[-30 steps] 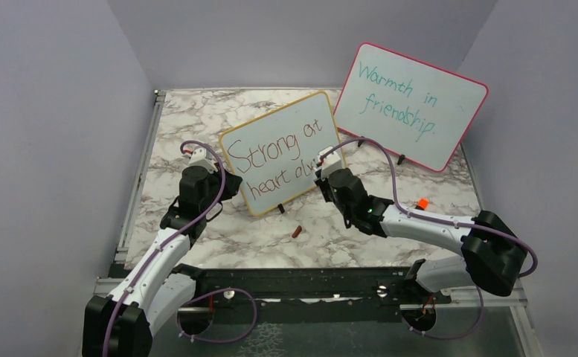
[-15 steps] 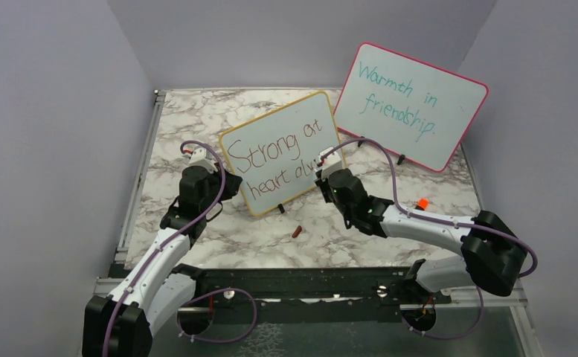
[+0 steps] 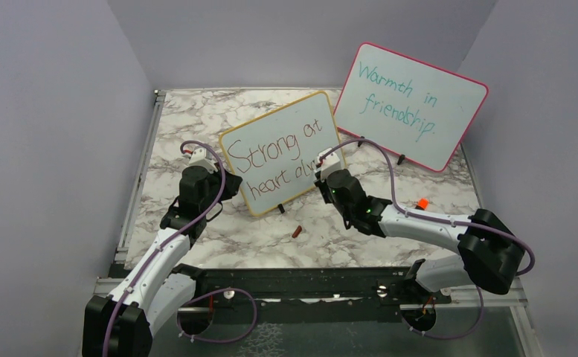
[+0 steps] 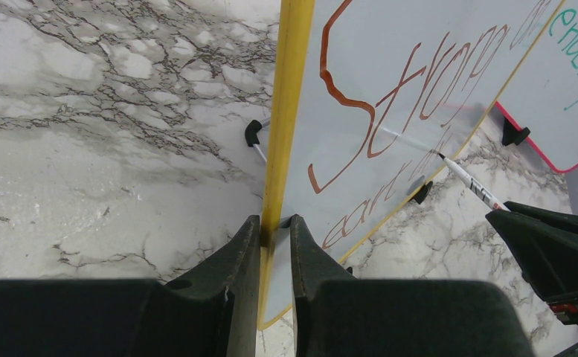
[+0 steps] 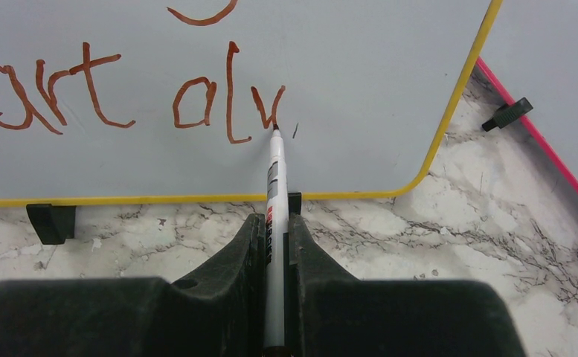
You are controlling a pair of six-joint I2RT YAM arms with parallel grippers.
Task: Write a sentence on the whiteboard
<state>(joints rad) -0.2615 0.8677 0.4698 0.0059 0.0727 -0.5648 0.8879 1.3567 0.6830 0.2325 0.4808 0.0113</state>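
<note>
Two boards stand on the marble table (image 3: 196, 126): the pink-framed board (image 3: 412, 104) at back right, the whiteboard (image 3: 282, 152) at centre. The left gripper (image 4: 274, 223) pinches the whiteboard's yellow left edge. The right gripper (image 5: 274, 219) is clamped tight on a marker (image 5: 274, 178), its tip touching the sentence (image 5: 85, 89), which reads "Strong at heart alv".
</note>
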